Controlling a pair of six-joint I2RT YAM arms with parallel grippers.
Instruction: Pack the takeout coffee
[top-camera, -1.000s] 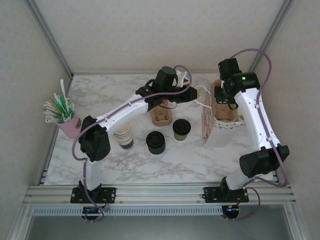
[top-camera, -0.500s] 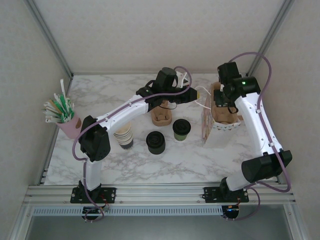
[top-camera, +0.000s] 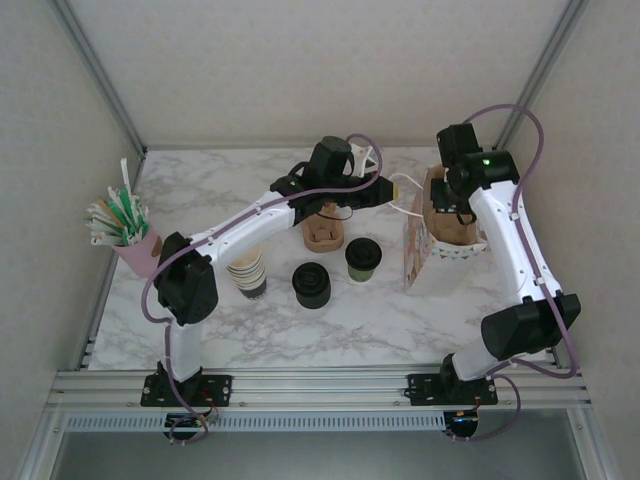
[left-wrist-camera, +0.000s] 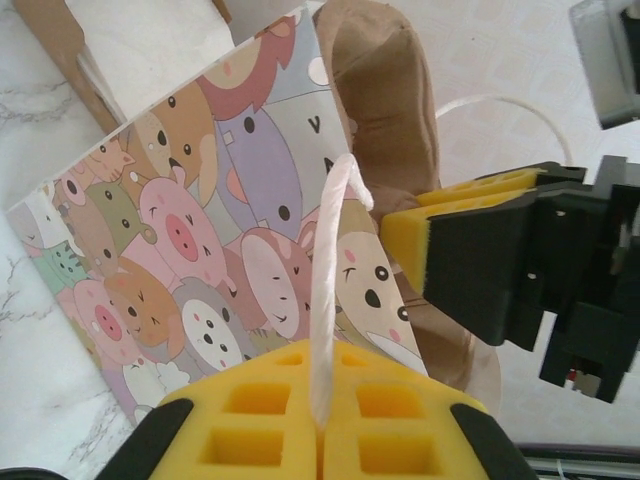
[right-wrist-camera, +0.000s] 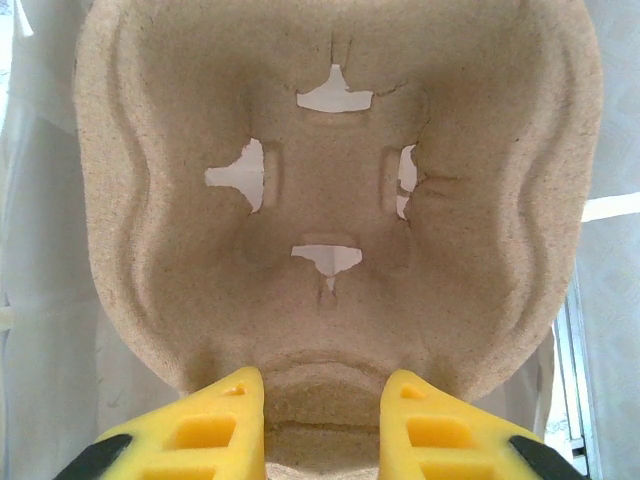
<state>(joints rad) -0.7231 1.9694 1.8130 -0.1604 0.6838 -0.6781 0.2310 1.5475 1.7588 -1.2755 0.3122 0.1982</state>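
The takeout coffee (top-camera: 362, 257) stands upright on the marble table (top-camera: 200, 190), just right of centre in the top view, beside the stack of black lids (top-camera: 312, 284) and apart from both grippers. It is judged light, with a thin paper wall that dents easily and a press-fit lid that can be popped off. A moderate grip around the olive-green wall below the lid is advised. The left gripper (left-wrist-camera: 322, 395) is closed on the white cord handle (left-wrist-camera: 335, 260) of the cartoon-print paper bag (left-wrist-camera: 190, 260). The right gripper (right-wrist-camera: 325, 400) is clamped on the rim of a pulp cup carrier (right-wrist-camera: 330, 200).
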